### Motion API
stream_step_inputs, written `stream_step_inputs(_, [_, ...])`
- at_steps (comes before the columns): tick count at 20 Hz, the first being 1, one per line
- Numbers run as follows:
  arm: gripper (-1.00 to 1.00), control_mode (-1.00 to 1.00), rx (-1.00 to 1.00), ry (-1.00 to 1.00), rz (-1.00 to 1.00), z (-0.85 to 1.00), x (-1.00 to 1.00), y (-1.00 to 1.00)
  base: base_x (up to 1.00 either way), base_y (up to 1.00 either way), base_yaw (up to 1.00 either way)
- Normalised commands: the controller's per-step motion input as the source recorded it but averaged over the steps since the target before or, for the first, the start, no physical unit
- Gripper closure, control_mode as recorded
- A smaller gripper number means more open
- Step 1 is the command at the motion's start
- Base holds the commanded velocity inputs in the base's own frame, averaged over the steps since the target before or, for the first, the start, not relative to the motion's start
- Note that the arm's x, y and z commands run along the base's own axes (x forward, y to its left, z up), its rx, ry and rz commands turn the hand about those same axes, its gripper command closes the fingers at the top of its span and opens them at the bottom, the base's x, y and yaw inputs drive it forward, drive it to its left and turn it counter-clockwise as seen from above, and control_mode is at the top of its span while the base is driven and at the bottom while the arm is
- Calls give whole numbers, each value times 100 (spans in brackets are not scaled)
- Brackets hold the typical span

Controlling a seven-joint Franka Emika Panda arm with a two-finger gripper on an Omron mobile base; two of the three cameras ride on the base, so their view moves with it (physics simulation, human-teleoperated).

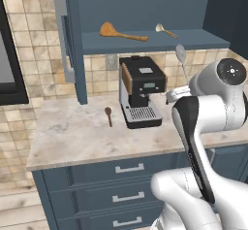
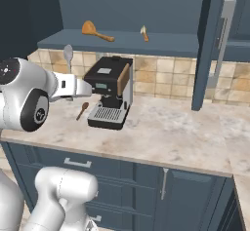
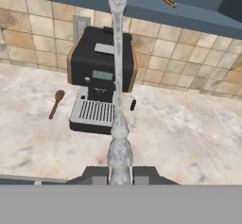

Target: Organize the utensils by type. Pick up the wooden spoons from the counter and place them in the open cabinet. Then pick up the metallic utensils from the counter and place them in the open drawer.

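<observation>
The silver-grey metal spoon [image 3: 117, 83] is clamped by its handle in the gripper [image 3: 119, 173] — raised above the counter [image 1: 72, 132], bowl upward. The orange wooden spoon [image 1: 119, 32] and the cream-bowled spoon [image 1: 165, 30] are seen on the open cabinet [image 1: 145, 10] shelf. The dark reddish-brown spoon [image 1: 109, 115] lies left of the coffee machine [image 1: 140, 90].
</observation>
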Motion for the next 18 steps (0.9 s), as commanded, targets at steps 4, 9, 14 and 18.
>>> stream_step_inputs(4, [100,100,0,0,0,0,0,0,-52,4,9])
stream_step_inputs(9, [100,100,0,0,0,0,0,0,-32,34,25])
stream_step_inputs(14, [100,100,0,0,0,0,0,0,-32,49,55])
stream_step_inputs(18, [100,100,0,0,0,0,0,0,-32,62,68])
